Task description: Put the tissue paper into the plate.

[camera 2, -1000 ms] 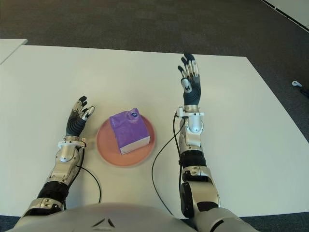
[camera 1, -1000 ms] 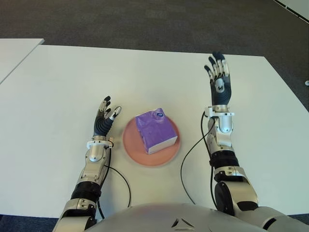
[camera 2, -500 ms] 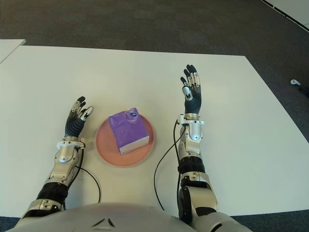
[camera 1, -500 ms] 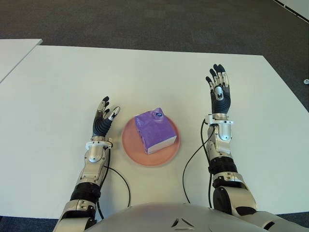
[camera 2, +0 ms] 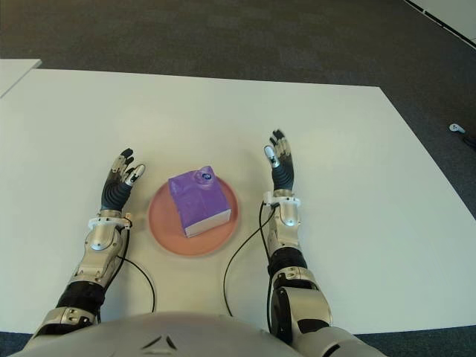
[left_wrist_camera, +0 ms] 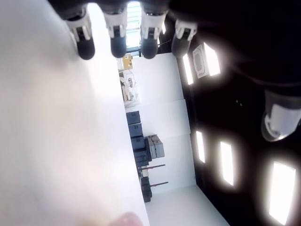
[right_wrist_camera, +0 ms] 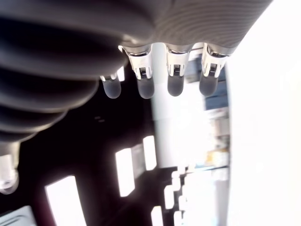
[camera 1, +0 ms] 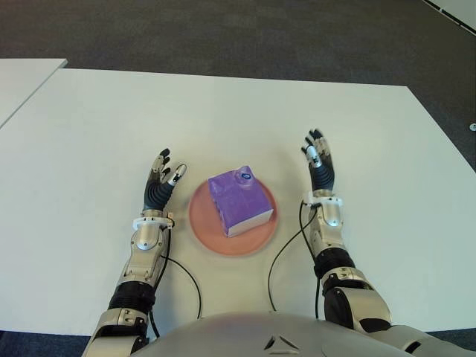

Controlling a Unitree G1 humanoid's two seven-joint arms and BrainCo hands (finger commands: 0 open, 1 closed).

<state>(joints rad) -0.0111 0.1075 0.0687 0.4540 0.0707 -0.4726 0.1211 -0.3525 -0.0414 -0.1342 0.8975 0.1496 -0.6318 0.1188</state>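
The tissue paper [camera 1: 239, 201], a purple pack, lies inside the pink plate [camera 1: 204, 224], tilted a little across it, with the plate's rim showing at the left, right and near sides. Neither hand touches it. The right hand [camera 1: 320, 169] shows to the right of the plate, near it but apart, fingers [right_wrist_camera: 174, 85] straight and spread, holding nothing. The left hand [camera 1: 160, 184] shows just beside the plate's left rim, its fingers [left_wrist_camera: 118, 47] likewise stretched out and empty. Both palms face inward toward the plate. Black cables run from each wrist back over the white table [camera 1: 223, 111] toward the robot's body. Nothing lies between either hand and the plate. A second white table [camera 1: 22, 78] edges in at the far left, and dark carpet [camera 1: 223, 33] lies beyond the table.
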